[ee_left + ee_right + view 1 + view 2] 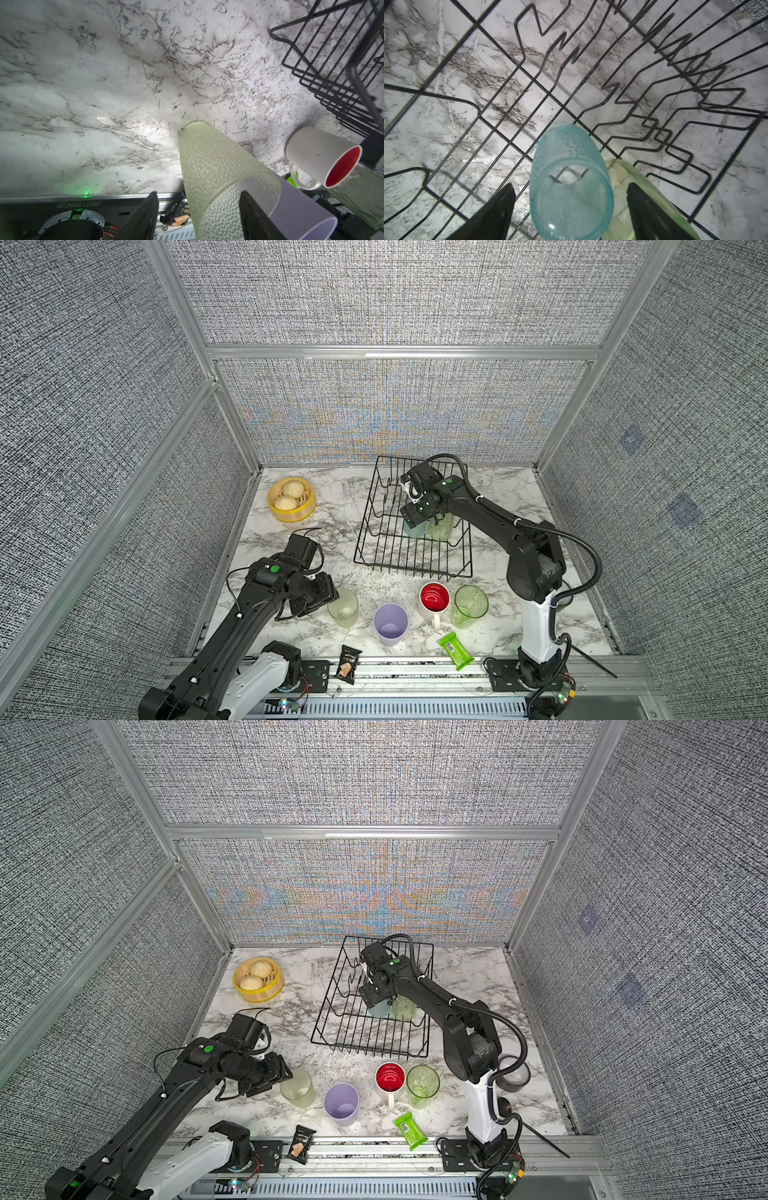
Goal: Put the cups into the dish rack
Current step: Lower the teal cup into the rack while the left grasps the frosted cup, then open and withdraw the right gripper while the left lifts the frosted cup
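The black wire dish rack stands at the back of the marble table. Inside it a teal cup stands upright beside a clear green tumbler. My right gripper is open around the teal cup, both fingers clear of it. At the front left my left gripper is open over the rim of the frosted yellow-green cup, one finger inside and one outside. A lavender cup, the red-lined mug and a second green tumbler stand along the front.
A yellow steamer basket with buns sits at the back left. A black snack packet and a green one lie by the front metal rail. Fabric walls close in three sides.
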Tool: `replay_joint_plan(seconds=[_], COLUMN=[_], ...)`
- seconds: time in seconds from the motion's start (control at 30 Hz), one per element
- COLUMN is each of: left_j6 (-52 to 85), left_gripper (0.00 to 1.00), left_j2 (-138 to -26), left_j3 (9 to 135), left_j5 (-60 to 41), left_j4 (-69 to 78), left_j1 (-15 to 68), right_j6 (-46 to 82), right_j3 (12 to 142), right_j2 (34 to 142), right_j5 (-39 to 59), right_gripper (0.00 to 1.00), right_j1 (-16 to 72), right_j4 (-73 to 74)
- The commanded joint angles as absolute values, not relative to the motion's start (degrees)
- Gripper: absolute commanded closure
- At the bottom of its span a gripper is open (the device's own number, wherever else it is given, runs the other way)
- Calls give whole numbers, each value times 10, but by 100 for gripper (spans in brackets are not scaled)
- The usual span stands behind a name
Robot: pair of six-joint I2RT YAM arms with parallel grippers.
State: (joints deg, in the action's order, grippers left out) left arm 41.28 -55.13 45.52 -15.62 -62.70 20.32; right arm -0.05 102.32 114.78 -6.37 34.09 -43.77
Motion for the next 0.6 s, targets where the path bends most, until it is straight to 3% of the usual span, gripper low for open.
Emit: replay_joint_plan(seconds=[0.0,0.2,0.3,0.57], left_j6=[422,427,436,459], left_gripper=[40,45,52,90], left_j2=[-557,-570,-573,-567], left_j3=[453,446,430,417], left_j5=[-151,-153,-172,-141], left_j4=[-617,-599,-569,-555], left_j1=[204,204,205,205], right_j6=[11,27,36,47], right_j3=[1003,935,895,778], right_j2=[1111,1016,973,874], right_j5=[-34,-7,-3,-14], right_gripper=[15,15,15,15], right_j1=[341,341,341,341], right_j4=[-414,-352,-316,-213])
